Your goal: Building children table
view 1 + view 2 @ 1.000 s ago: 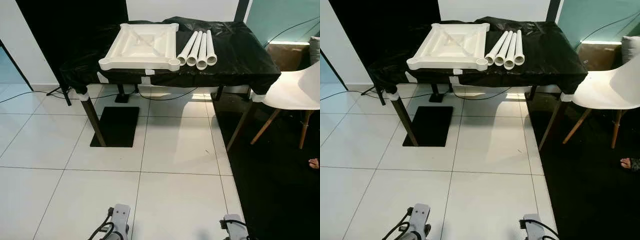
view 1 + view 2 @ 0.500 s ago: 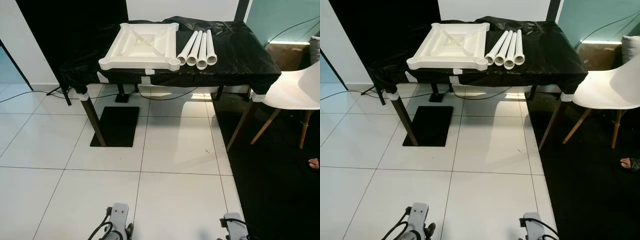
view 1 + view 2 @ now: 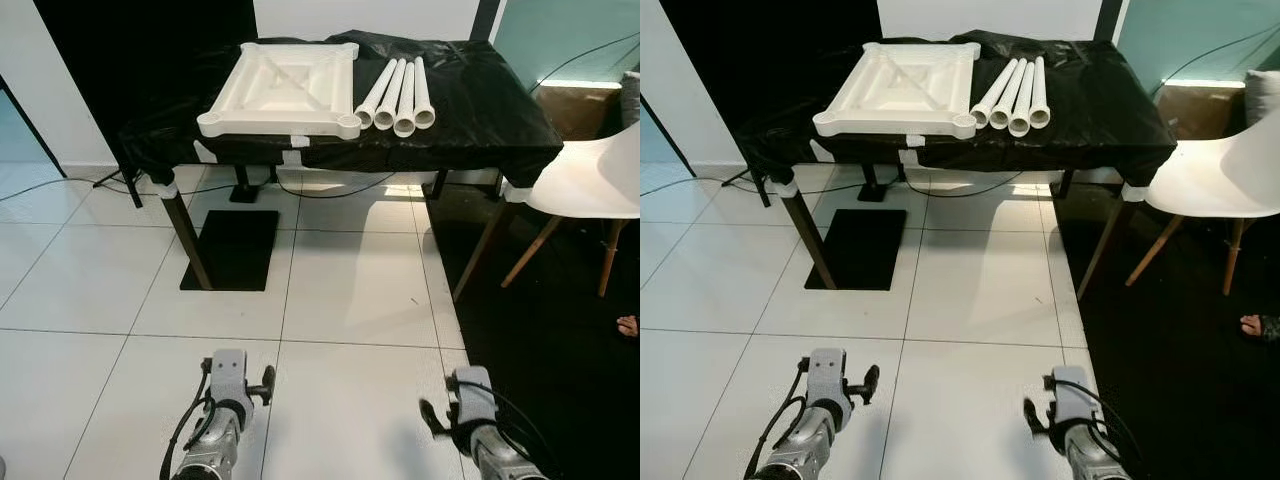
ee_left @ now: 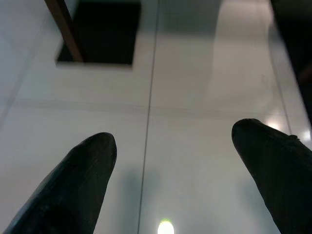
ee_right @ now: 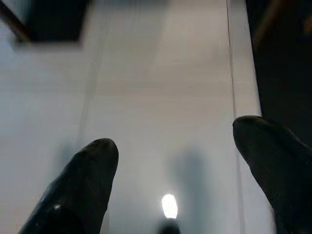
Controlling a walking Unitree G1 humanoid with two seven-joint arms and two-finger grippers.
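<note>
Here, your head views give white tabletop (image 3: 283,88) inverted on black-draped table (image 3: 470,110), four leg tubes (image 3: 397,95) beside it, wrist views give left gripper (image 4: 173,141) and right gripper (image 5: 174,146) spread wide over floor tiles (image 3: 350,290), holding nothing.

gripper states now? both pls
Left gripper: open, empty, over the floor tiles.
Right gripper: open, empty, also over the tiles.

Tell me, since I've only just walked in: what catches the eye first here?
A white square tabletop lies upside down on the black-covered table, with four white tube legs side by side to its right. A white chair stands at the table's right end.
</note>
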